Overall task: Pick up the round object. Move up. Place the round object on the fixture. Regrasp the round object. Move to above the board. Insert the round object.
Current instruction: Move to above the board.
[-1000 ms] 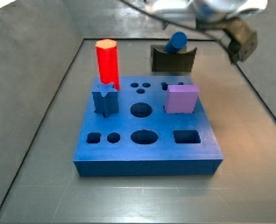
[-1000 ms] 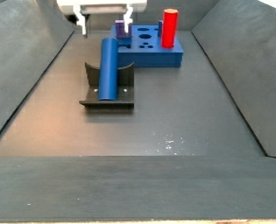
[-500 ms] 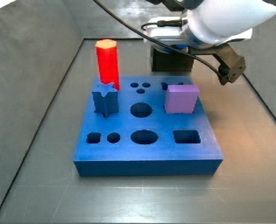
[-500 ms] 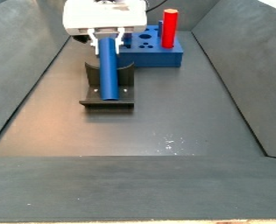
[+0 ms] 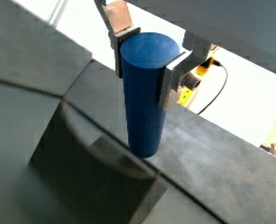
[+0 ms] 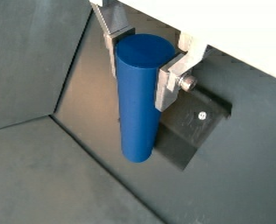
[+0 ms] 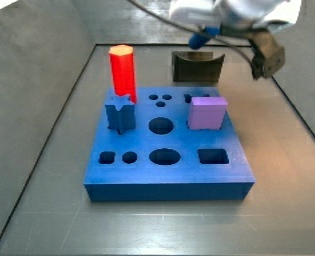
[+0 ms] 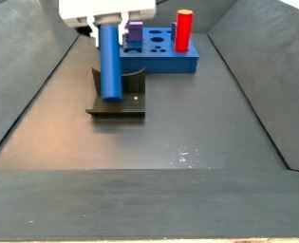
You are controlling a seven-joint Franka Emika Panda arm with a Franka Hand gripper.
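Observation:
My gripper (image 8: 103, 17) is shut on one end of the round object (image 8: 108, 62), a long plain blue cylinder peg. The peg hangs from the fingers with its lower end just above the fixture (image 8: 118, 106). In both wrist views the silver fingers (image 5: 175, 77) (image 6: 168, 80) press the peg (image 5: 143, 105) (image 6: 138, 114) from both sides. In a side view the gripper (image 7: 216, 30) is above the dark fixture (image 7: 197, 68), whose notch is empty. The blue board (image 7: 167, 150) lies in front of the fixture there.
On the board stand a red hexagonal peg (image 7: 121, 68), a short dark-blue star peg (image 7: 120, 110) and a lilac cube (image 7: 208, 112). Grey sloping walls (image 8: 25, 95) bound the floor on both sides. The fixture's base plate (image 6: 196, 131) lies under the peg.
The gripper came down onto the peg lying in the fixture, closed on it and lifted it. The peg has left the notch and now hangs from the fingers.

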